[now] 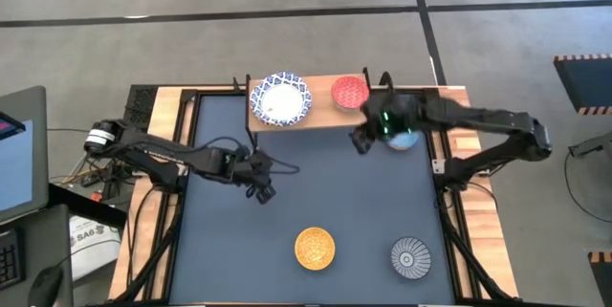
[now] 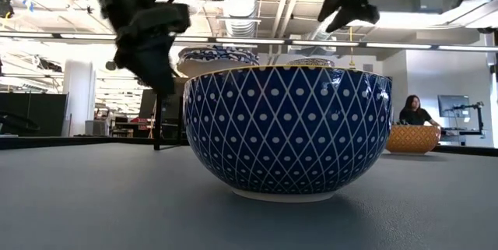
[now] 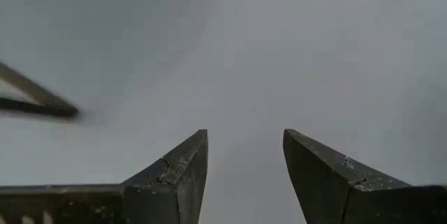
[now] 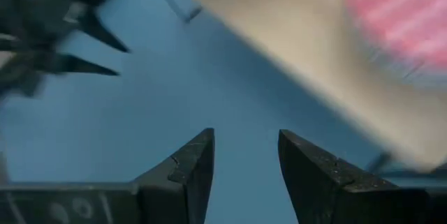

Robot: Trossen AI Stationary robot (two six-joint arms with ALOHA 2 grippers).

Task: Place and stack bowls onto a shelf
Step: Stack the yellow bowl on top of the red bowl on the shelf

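Observation:
The wooden shelf (image 1: 320, 116) stands at the table's far edge. On it sit a stack of blue-and-white bowls (image 1: 280, 99) and the red bowl (image 1: 350, 92), which also shows in the right wrist view (image 4: 405, 21). The light blue bowl (image 1: 405, 141) is mostly hidden under my right arm's wrist. The yellow bowl (image 1: 315, 248) and the striped grey-blue bowl (image 1: 411, 256) rest on the tabletop near the front edge. My right gripper (image 1: 361, 142) is open and empty just in front of the shelf. My left gripper (image 1: 263, 190) is open and empty over the table's middle left.
A bowl with a blue diamond-patterned outside (image 2: 284, 129) stands close in front of the low camera. Bare tabletop (image 1: 335, 192) lies between the two grippers and the front bowls. A person (image 2: 412, 114) sits in the room beyond the table.

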